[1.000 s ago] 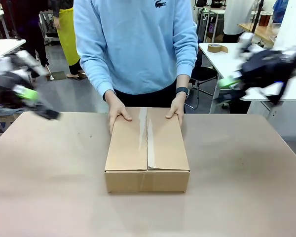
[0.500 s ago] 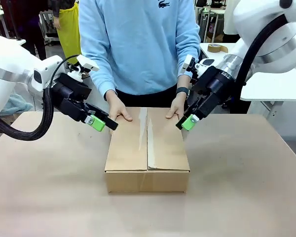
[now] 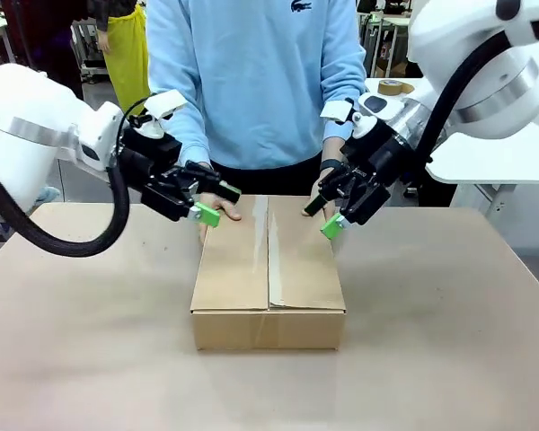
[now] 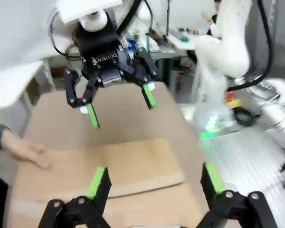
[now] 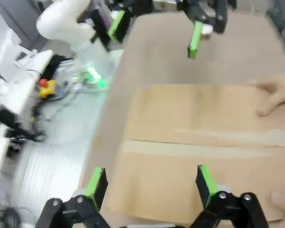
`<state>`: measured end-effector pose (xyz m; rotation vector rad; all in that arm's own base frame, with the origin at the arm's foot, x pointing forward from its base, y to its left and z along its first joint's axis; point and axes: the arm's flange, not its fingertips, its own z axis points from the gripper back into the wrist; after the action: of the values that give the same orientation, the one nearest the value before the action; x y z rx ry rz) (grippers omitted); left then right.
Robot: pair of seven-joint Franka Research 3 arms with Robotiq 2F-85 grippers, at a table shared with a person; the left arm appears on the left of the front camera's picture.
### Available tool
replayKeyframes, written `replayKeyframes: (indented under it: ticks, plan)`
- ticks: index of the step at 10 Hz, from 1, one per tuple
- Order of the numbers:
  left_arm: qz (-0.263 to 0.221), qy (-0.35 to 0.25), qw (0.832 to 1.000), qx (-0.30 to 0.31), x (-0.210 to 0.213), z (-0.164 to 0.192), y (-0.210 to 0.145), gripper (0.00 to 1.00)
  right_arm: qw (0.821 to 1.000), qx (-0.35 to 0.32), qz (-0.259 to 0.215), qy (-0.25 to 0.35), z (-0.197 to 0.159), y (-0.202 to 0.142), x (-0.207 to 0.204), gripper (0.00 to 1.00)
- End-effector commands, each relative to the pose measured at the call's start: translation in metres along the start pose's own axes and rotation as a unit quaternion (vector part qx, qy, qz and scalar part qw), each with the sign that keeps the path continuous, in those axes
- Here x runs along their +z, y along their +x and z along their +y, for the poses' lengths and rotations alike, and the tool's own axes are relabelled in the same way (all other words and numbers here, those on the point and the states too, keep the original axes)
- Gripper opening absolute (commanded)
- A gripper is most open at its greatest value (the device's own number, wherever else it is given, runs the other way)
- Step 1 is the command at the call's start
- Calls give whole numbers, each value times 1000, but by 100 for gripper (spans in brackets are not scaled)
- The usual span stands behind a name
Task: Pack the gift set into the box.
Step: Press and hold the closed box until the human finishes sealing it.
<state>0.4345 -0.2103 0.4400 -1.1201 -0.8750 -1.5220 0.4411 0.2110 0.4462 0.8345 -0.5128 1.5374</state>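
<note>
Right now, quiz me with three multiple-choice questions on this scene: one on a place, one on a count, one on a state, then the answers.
1. Where do the person's hands rest? A on the box's far edge; B on a chair; C in pockets.
2. How many grippers are near the box's far corners? A none; B one; C two.
3. The box's flaps are: A shut; B standing open; C torn off.
Answers: 1 A, both hands lie on its far edge. 2 C, the left gripper and right gripper flank it. 3 A, the flaps meet along the seam.
</note>
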Motion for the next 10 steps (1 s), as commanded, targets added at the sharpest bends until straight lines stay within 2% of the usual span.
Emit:
replayKeyframes:
  ticks: [1,2,3,4,5,6,7,8,9,10]
  plan:
    - [-44,24,984,-170,-3,15,-28,100,980,152,-124,-21,-5,-41,-18,100]
    - [-46,27,985,-163,0,21,-39,100,979,143,-140,-33,-8,-56,-27,100]
    - [-77,41,985,-148,6,25,-49,100,984,76,-122,-103,-11,-66,-41,100]
    - [-27,44,991,-123,3,19,-25,100,991,92,-82,-56,-10,-36,-9,100]
    - [-27,44,991,-123,3,19,-25,100,991,92,-82,-56,-10,-36,-9,100]
    - [-42,49,987,-146,4,25,-46,100,987,92,-108,-75,-13,-61,-24,100]
    - [-28,77,989,-123,1,35,-61,100,984,138,-61,-92,-24,-59,-38,100]
    - [-21,86,992,-85,1,36,-82,100,980,135,-85,-116,-32,-69,-46,100]
    - [-12,101,993,-56,4,34,-101,100,976,126,-132,-116,-38,-79,-49,100]
    - [-17,115,992,-44,5,29,-115,100,975,124,-152,-105,-43,-87,-59,100]
